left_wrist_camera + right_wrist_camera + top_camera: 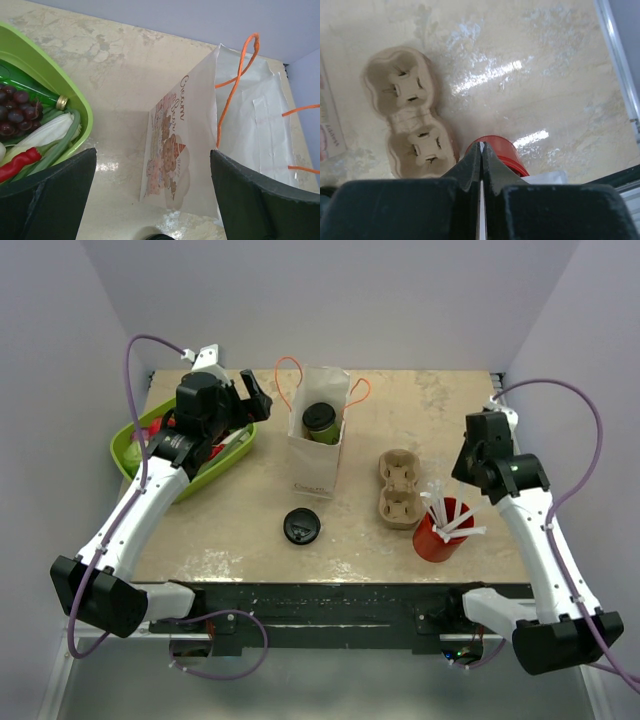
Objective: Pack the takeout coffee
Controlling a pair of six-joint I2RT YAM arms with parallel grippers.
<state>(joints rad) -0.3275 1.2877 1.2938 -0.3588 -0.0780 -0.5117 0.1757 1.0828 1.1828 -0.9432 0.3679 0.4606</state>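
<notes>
1. Takeout coffee (319, 421): green cup with a black lid on, standing upright inside the white paper bag (314, 476). The bag is upright at the table's (250, 490) far centre, with orange handles and its mouth open.
2. Left gripper (152, 152): fingers spread wide and holding nothing. It hovers between the green tray (124, 456) and the bag, just left of the bag's printed side.
3. The tray, at the far left, holds dark grapes (14, 113), a green bottle with a gold cap and other produce.
4. Right gripper (481, 150): fingers pressed together. A thin white line shows in the seam, and I cannot tell what it is. The gripper sits above the red cup (496, 151).
5. The red cup is near the front right of the table, with white straws (447, 512) fanned out of its top.
6. Cardboard two-cup carrier (399, 487): lies between the bag and the red cup, both wells unfilled.
7. Loose black lid (301, 526): flat on the table in front of the bag, apart from it.
</notes>
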